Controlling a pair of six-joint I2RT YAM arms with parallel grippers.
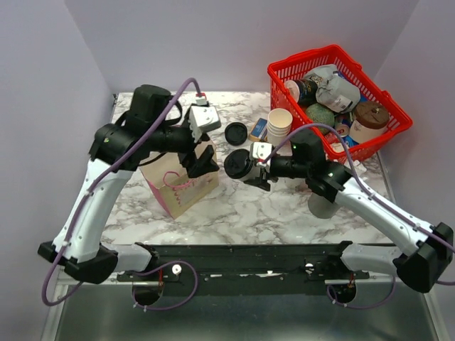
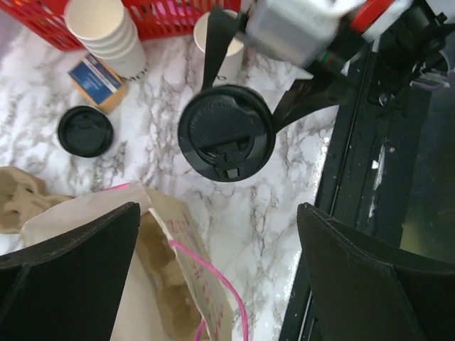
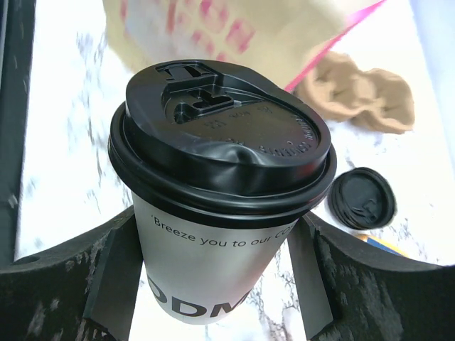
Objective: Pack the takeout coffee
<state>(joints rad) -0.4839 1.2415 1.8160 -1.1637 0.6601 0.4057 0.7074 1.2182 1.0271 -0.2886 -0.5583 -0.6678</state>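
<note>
The takeout coffee [image 3: 213, 234] sits clamped at mid-body in the right gripper's [image 1: 250, 170] jaws, over the marble worktop [image 1: 284, 206] between a brown paper bag [image 1: 178, 185] and a stack of cups [image 1: 279, 126]. From overhead its lid hides part of the body; the right wrist view shows the cup down to the base. The black lid is dented near the rim, and the white wall carries partly readable print, "Breeze you to our". The left gripper [image 2: 217, 270] hovers over the open bag, jaws spread wide, holding nothing.
</note>
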